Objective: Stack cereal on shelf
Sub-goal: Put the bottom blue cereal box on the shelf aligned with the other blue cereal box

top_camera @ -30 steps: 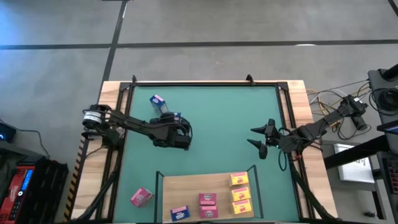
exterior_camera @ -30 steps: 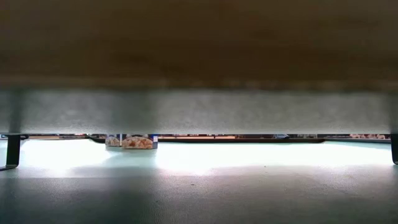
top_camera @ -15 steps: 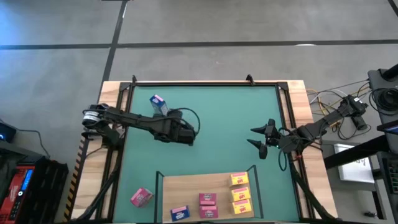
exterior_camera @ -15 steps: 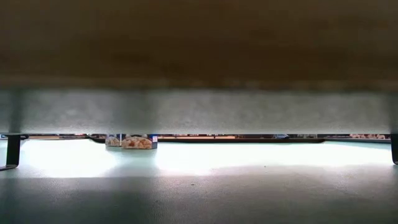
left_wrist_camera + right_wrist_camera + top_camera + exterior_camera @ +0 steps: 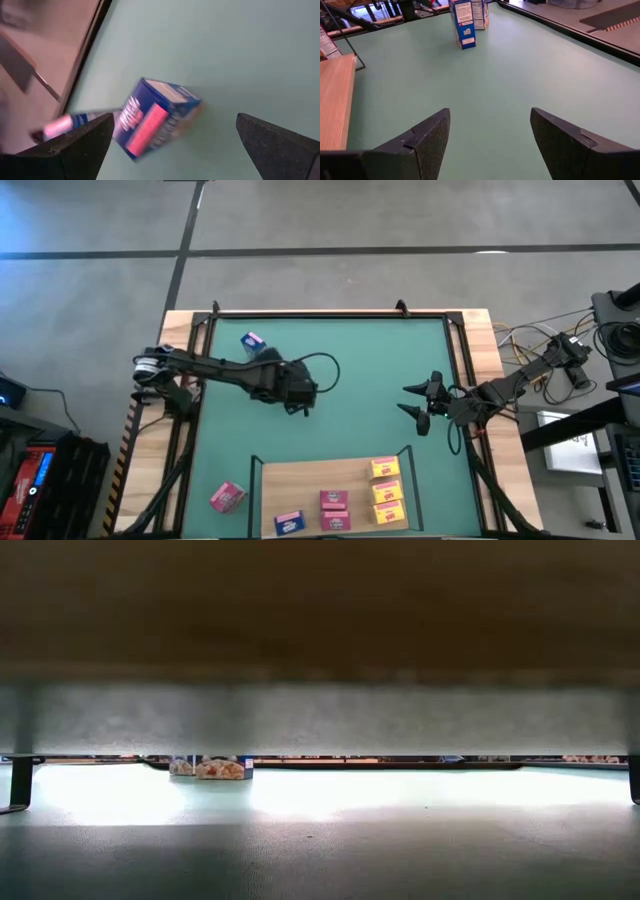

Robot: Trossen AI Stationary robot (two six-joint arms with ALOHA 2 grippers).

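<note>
The shelf (image 5: 300, 475) is a light-wood board at the mat's near edge. On it lie three yellow boxes (image 5: 386, 490), two pink boxes (image 5: 334, 510) and a blue box (image 5: 289, 523). Another pink box (image 5: 227, 497) lies on the mat left of the shelf. Two blue boxes (image 5: 256, 346) stand on the mat at the far left; they also show in the right wrist view (image 5: 463, 22). My left gripper (image 5: 300, 394) is open and empty just right of them, and one blue box (image 5: 155, 117) shows ahead of its fingers. My right gripper (image 5: 411, 402) is open and empty at the right.
The green mat (image 5: 350, 380) has bare room in its middle, between the two arms. A dark frame (image 5: 330, 313) runs along its far and side edges. The low view looks under the shelf board (image 5: 320, 600), with the blue boxes (image 5: 212, 768) far off.
My left gripper has turned at the wrist and shifted only a little, near the two blue boxes. The boxes stay where they were.
</note>
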